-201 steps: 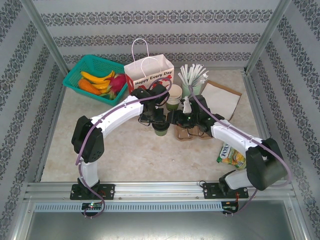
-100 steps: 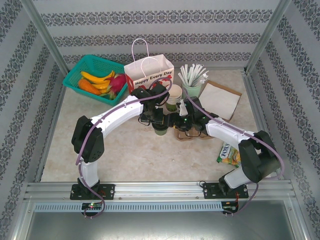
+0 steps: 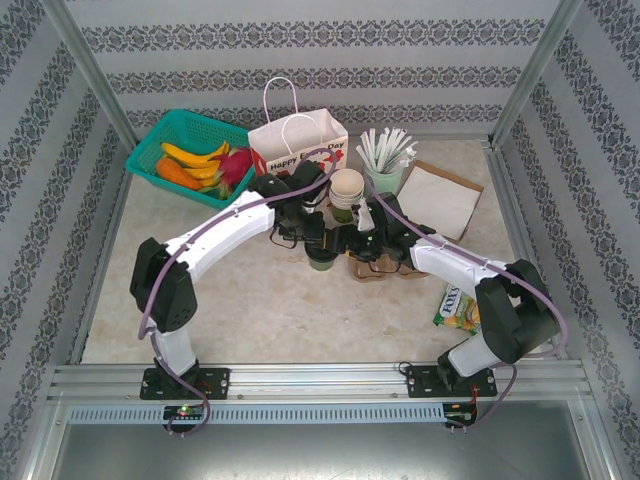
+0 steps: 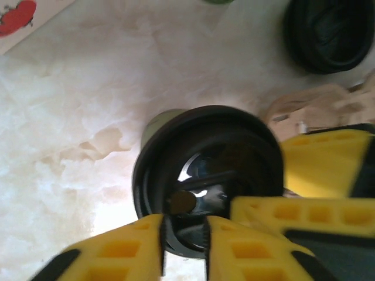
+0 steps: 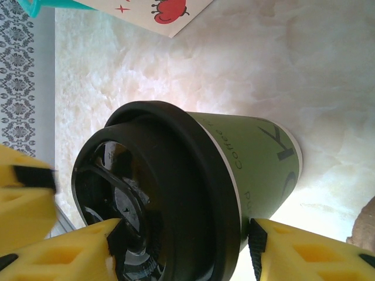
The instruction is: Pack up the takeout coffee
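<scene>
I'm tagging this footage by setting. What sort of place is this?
Probably a lab test cell staged as a café counter, not a real shop: an aluminium frame with patterned panels encloses the table, and props like a coffee cup and straws sit on it.

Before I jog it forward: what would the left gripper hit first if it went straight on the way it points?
The black lid of the dark green cup, right ahead of the left gripper and apparently very close; exact depth is unclear.

Matt paper cup [image 5: 258,167], glossy black plastic lid [image 5: 176,193].
</scene>
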Action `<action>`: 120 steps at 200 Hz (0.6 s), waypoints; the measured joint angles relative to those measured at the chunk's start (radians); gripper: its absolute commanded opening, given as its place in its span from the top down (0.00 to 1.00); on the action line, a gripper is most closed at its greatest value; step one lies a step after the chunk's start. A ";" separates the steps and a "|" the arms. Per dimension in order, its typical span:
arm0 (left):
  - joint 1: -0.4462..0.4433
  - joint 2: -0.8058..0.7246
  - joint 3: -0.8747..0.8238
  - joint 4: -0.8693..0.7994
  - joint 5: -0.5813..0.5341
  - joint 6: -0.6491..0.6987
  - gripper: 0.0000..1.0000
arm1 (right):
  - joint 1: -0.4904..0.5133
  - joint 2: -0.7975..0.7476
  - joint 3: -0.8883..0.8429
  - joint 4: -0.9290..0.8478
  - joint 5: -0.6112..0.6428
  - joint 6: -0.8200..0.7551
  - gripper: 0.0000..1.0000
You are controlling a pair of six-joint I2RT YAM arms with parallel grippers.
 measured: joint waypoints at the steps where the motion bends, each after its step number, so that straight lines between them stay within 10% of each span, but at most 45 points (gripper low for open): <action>1: 0.001 -0.004 -0.002 0.003 0.002 -0.001 0.69 | 0.000 0.000 0.000 0.000 0.000 0.000 0.41; 40: 0.037 -0.117 -0.091 0.066 0.014 -0.016 0.52 | 0.000 0.001 0.006 -0.007 0.001 -0.001 0.33; 66: 0.085 -0.166 -0.174 0.080 -0.023 -0.077 0.31 | 0.000 0.001 0.009 -0.020 0.005 -0.014 0.03; 120: 0.185 -0.216 -0.384 0.108 -0.117 -0.240 0.00 | 0.030 -0.013 0.048 -0.068 0.062 -0.092 0.02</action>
